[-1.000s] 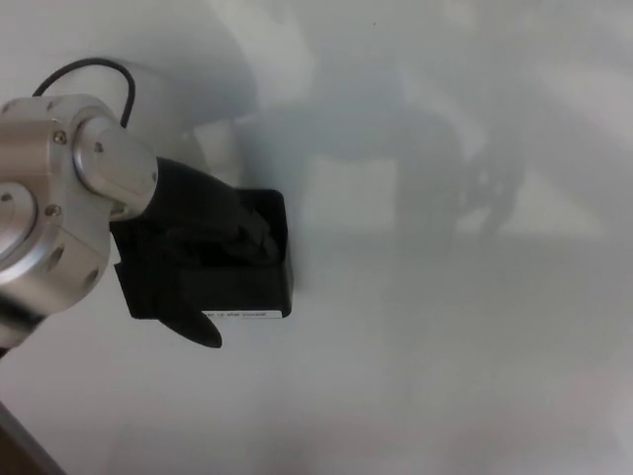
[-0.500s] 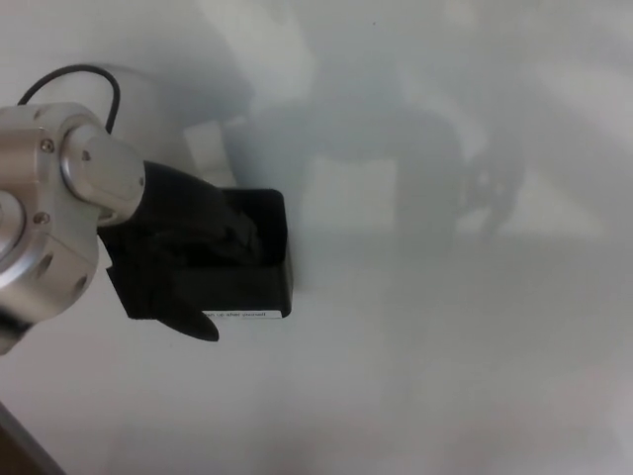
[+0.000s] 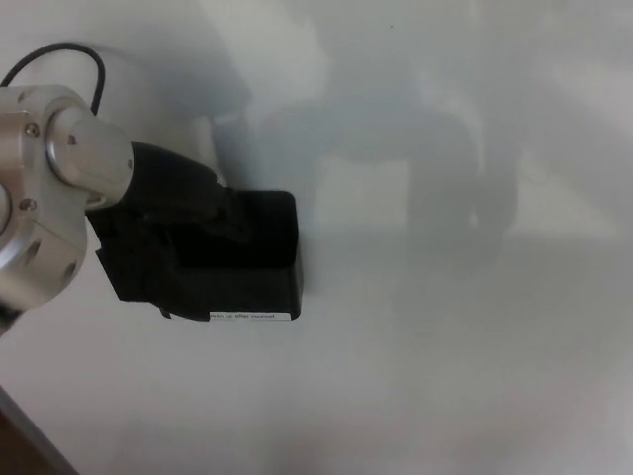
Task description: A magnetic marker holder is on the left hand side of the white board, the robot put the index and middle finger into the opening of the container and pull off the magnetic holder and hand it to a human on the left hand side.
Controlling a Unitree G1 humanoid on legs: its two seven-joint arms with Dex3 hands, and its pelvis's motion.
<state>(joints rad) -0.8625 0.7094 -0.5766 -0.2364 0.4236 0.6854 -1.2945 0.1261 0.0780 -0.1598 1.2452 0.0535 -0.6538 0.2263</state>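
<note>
While the white board (image 3: 445, 346) fills the view with only soft grey shadows to its right, the black magnetic marker holder (image 3: 252, 262) sits against it at left of centre, a white label strip (image 3: 251, 317) along its lower edge. The left hand (image 3: 163, 233) covers the holder's left side, fingers hooked into its opening. Since a second ago the silver wrist (image 3: 49, 188) has slid leftward.

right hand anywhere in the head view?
No: only the left hand shows, coming in from the left onto the black holder on the whiteboard.
</note>
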